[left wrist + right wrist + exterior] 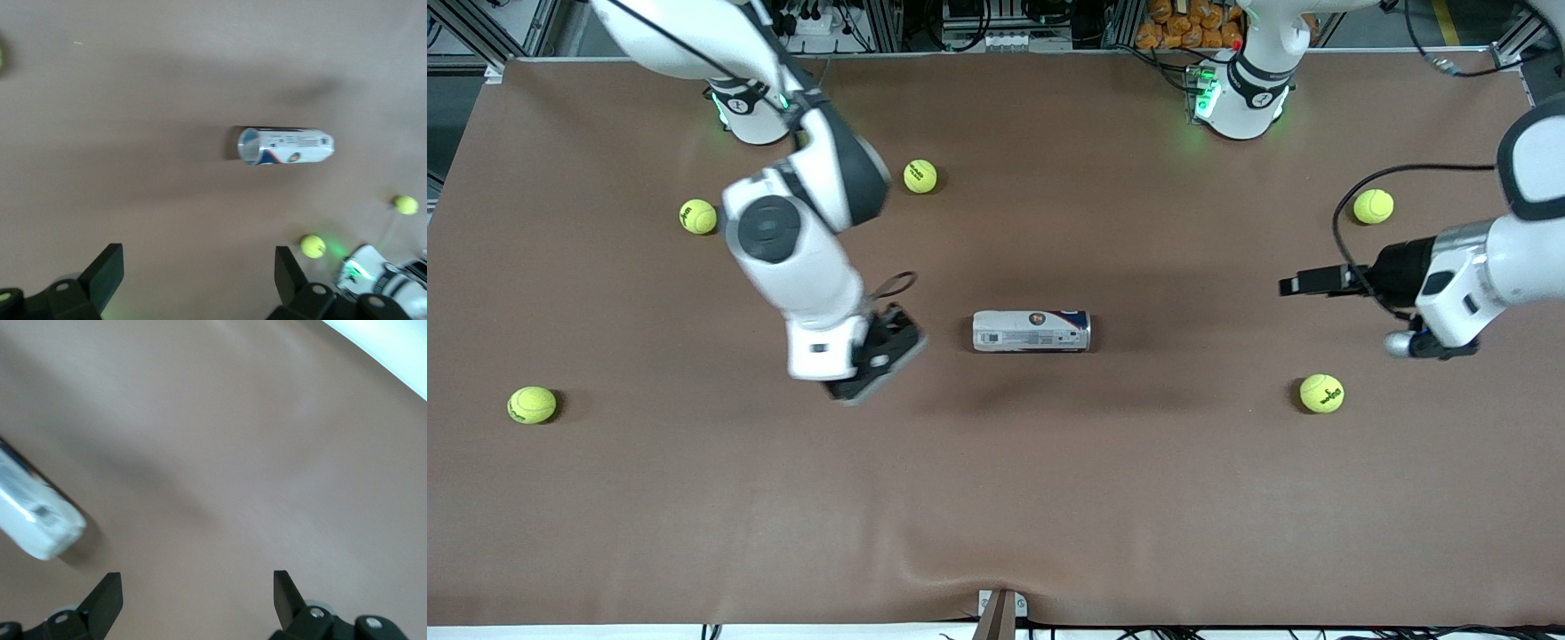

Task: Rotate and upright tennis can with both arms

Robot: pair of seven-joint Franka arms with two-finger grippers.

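One tennis can [1032, 331] lying flat mid-desk [996, 498], at 3 o'clock of the right pincer [880, 360], at 9 o'clock of the left pincer [1294, 284]. Both pincers spread wide, gripping nothing. Five tennis balls [920, 176] scattered around.

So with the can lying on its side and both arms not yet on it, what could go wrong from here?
1. The tennis can lies flat on the table; a push from the open right gripper beside its end could roll it away.
2. The open left gripper hangs toward its own end of the table, so the two might reach the can at different moments.
3. Tennis balls lie near the left arm's path and could get knocked.
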